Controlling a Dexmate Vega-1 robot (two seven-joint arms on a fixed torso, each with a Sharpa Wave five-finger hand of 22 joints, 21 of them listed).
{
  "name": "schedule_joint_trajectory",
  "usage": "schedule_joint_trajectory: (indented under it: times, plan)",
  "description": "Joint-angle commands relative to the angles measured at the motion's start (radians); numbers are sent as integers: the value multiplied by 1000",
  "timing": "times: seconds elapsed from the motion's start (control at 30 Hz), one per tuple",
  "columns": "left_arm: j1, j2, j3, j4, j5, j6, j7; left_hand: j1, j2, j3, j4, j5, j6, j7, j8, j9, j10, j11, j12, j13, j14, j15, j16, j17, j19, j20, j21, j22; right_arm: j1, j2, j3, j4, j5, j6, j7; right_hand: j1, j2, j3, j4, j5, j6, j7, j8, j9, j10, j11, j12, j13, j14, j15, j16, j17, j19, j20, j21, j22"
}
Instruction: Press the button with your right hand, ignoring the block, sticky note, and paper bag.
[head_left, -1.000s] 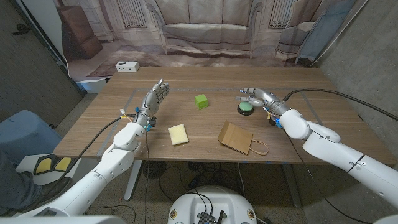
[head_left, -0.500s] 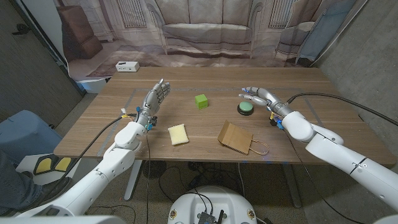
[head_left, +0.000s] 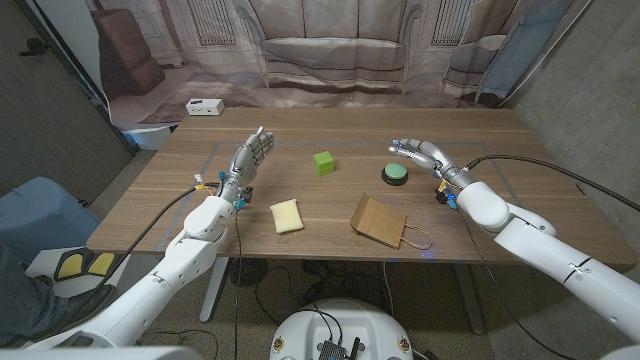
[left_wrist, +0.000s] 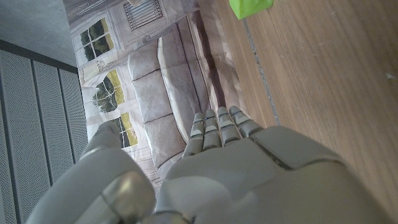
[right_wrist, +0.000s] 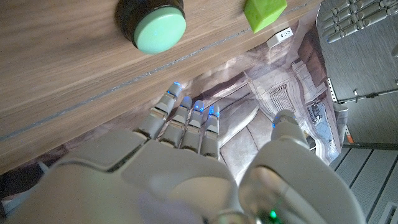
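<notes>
A green button (head_left: 397, 173) on a black base stands on the wooden table (head_left: 480, 135), right of centre; it shows too in the right wrist view as the button (right_wrist: 160, 28). My right hand (head_left: 424, 154) hovers just behind and to the right of it, fingers extended and apart, holding nothing, and it does not touch the cap. My right hand (right_wrist: 186, 155) shows from behind with fingers straight. My left hand (head_left: 246, 161) stands upright at the table's left with fingers up and empty; the left hand (left_wrist: 217, 168) also shows from the wrist.
A green block (head_left: 323, 162) sits at mid table, also seen as the block (right_wrist: 264, 11) and the block (left_wrist: 250, 6). A yellow sticky note (head_left: 286, 215) lies near the front edge. A brown paper bag (head_left: 381, 222) lies flat in front of the button. A white box (head_left: 204, 107) rests at the far left corner.
My right hand has drawn back from over the button, moving right and slightly away, so the green cap now shows whole. The left hand has stayed still.
</notes>
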Motion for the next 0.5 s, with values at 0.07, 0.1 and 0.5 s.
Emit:
schedule_joint_trajectory:
  times: [0.07, 0.1, 0.5]
  plan:
    - [20, 11, -10, -24, 9, -5, 17, -2, 10, 2, -3, -1, 5, 2, 0, 2, 7, 4, -2, 4, 6, -2, -1, 2, 1, 2, 3, 5, -8, 25, 22, 54, 101, 74, 26, 0, 0, 3, 3, -4, -5, 5, 5, 2, 4, 5, 3, 3, 8, -1, -1, 4, 7, -1, 1, 1]
    - [22, 11, -11, -24, 9, -6, 18, -2, 10, 2, -3, -1, 5, 2, 0, 2, 8, 4, -1, 4, 6, -3, -1, 2, 1, 2, 3, 5, -8, 29, 25, 63, 121, 89, 37, 0, 0, 3, 2, -4, -7, 6, 5, 2, 3, 6, 2, 3, 8, 0, -1, 4, 7, -2, 2, 1]
    - [34, 12, -17, -31, 15, -13, 31, -2, 10, 0, -4, -1, 4, 1, -1, 2, 7, 3, -1, 4, 5, -1, -1, 2, -1, 4, 2, 5, -5, 64, 47, 129, 238, 176, 88, -2, -3, 0, 3, -5, 16, 15, 16, 3, -2, 12, 1, 3, 4, 0, -2, 5, 7, -1, 0, 1]
